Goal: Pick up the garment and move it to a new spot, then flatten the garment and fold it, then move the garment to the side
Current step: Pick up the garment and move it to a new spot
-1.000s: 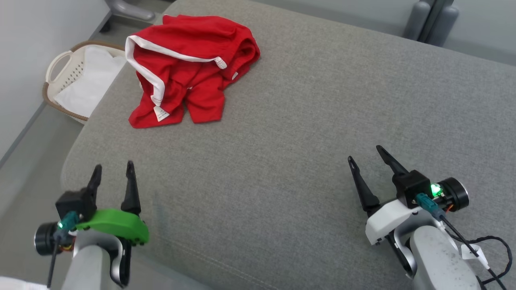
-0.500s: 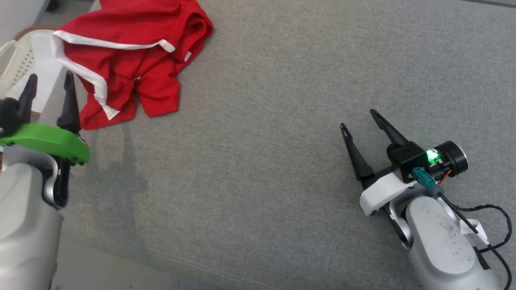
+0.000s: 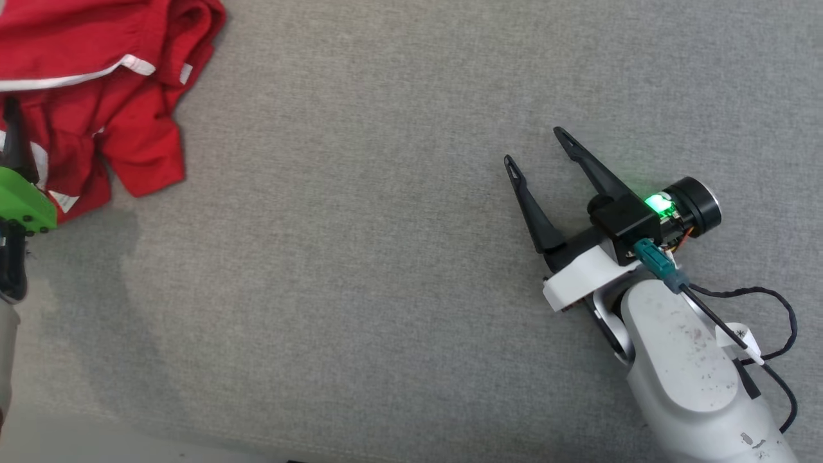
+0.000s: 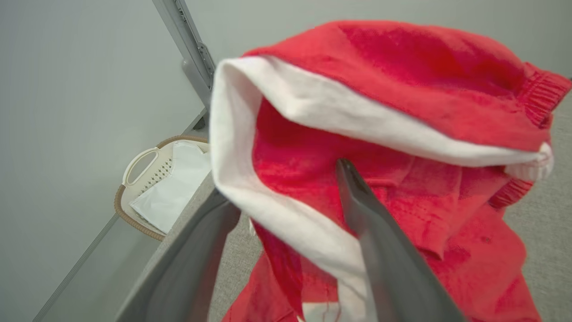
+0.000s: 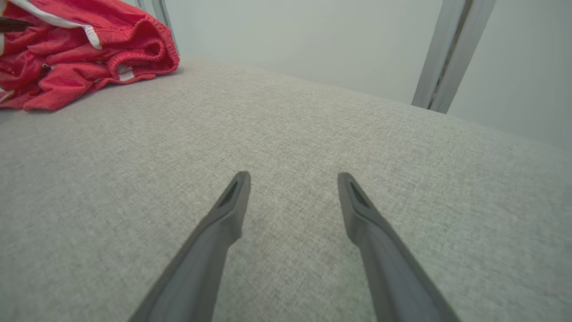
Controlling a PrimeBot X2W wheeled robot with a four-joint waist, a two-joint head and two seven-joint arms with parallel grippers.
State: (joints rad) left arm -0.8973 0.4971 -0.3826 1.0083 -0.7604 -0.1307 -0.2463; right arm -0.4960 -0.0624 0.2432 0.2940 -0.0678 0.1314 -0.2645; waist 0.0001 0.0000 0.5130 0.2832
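Crumpled garment [image 4: 447, 89] sits right at left jaws, its white hem [image 4: 277, 210] running between the spread fingers [image 4: 380, 250], not gripped yet. Right jaws also spread and empty, garment well off ahead-left of them; left arm nearer.

Nothing here can be read as a word, brand or number. The red garment [image 3: 128, 122] carries a small white sewn-in label [image 3: 66, 200] at its lower edge, near the left border of the head view. Any print on it is too small to make out. A white tag [image 3: 739, 337] sits on the black cable [image 3: 707, 311] that runs beside the right forearm [image 3: 681, 360]. It bears a dark speck that does not resolve into letters. Near the forearm's lower end is a tiny dark mark [image 3: 746, 440], also illegible.
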